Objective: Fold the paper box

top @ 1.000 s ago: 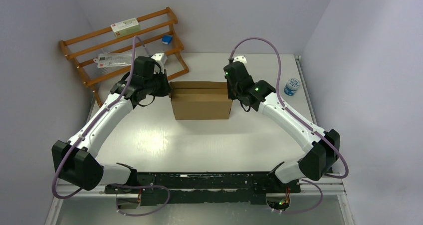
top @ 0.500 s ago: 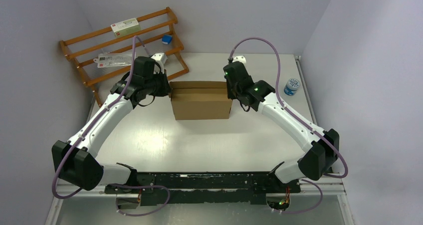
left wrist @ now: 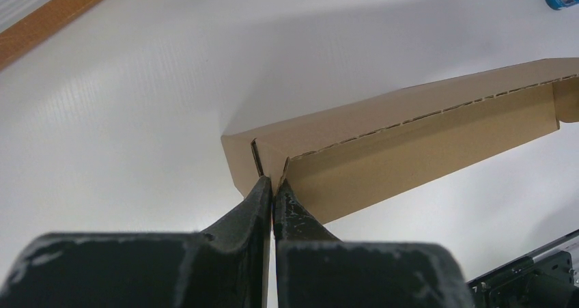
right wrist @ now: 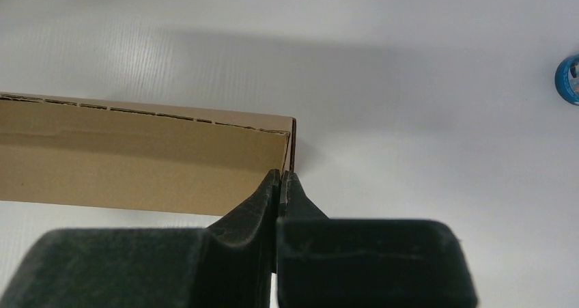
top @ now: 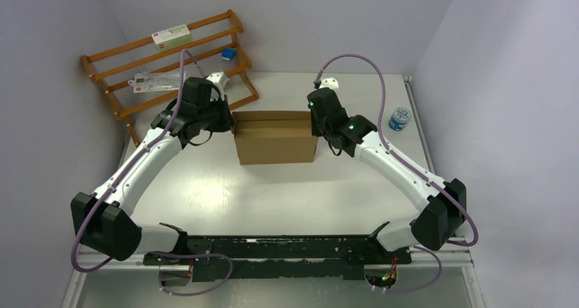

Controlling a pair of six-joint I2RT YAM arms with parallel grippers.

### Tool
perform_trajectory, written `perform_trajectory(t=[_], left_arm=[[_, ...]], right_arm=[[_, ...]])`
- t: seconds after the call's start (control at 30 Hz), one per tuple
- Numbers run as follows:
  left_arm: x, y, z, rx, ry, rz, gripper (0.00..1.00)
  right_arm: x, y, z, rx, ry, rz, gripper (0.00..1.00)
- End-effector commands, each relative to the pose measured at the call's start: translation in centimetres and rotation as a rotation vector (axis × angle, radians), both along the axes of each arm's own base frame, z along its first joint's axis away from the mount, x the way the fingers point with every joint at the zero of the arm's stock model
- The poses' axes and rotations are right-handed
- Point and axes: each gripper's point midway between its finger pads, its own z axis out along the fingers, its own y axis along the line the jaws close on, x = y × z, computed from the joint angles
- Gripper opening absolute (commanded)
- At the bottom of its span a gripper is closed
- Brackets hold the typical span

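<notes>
1. The box (top: 275,141) is held above the table (top: 273,192) toward its far middle. It is a shallow rectangle with one long wall facing the arms.
2. It lies between the two grippers, one at each short end.
3. The left gripper (left wrist: 273,180) has its fingers pressed together. Their tips touch the box's left end at the corner, just below a short slit in the cardboard. A cardboard edge is pinched between them.
4. The right gripper (right wrist: 281,177) also has its fingers together. Their tips meet the box's right end at the corner, under the perforated top edge.
5. A wooden rack (top: 164,62) stands at the far left behind the left gripper. A round blue item (top: 399,119) sits to the right, well apart from the box.
</notes>
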Motion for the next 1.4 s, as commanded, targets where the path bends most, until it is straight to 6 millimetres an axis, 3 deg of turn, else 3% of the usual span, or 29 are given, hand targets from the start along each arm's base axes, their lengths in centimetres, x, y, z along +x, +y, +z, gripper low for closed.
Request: perform_trajectory(t=[0.0, 0.3, 0.5, 0.67, 0.77, 0.93, 1.13, 1.23, 1.37], left_arm=[[-1.0, -2.4, 1.4, -0.086, 0.01, -0.062, 0.05], [-1.3, -2.7, -0.4, -0.109, 0.06, -0.043, 0.05], [-1.6, -1.8, -2.0, -0.055, 0.076, -0.011, 0.05], [-1.4, -0.1, -2.0, 0.034, 0.051, 0.035, 0.05], [-1.6, -0.5, -2.2, 0.015, 0.052, 0.025, 0.05], [-2.6, -1.0, -4.3, -0.015, 0.088, 0.007, 0.05], [-3.5, -0.1, -6.2, -0.001, 0.079, 0.026, 0.05], [-3.5, 0.0, -6.4, 0.001, 0.057, 0.022, 0.05], [-3.5, 0.0, -5.7, -0.001, 0.014, 0.003, 0.17]], right_arm=[[-2.0, 2.7, -2.2, 0.048, 0.072, 0.089, 0.0], [-2.6, 3.7, -2.9, 0.04, 0.068, 0.098, 0.0], [-3.0, 4.3, -3.0, 0.055, 0.059, 0.112, 0.0], [-3.1, 4.1, -2.9, 0.054, 0.047, 0.106, 0.0], [-3.2, 4.0, -2.7, 0.068, 0.035, 0.101, 0.0], [-3.5, 4.2, -2.9, 0.101, 0.026, 0.113, 0.01], [-3.7, 4.2, -1.2, 0.131, -0.013, 0.138, 0.17], [-3.7, 4.0, 0.4, 0.167, -0.053, 0.14, 0.31], [-3.7, 3.5, 2.3, 0.207, -0.084, 0.136, 0.49]])
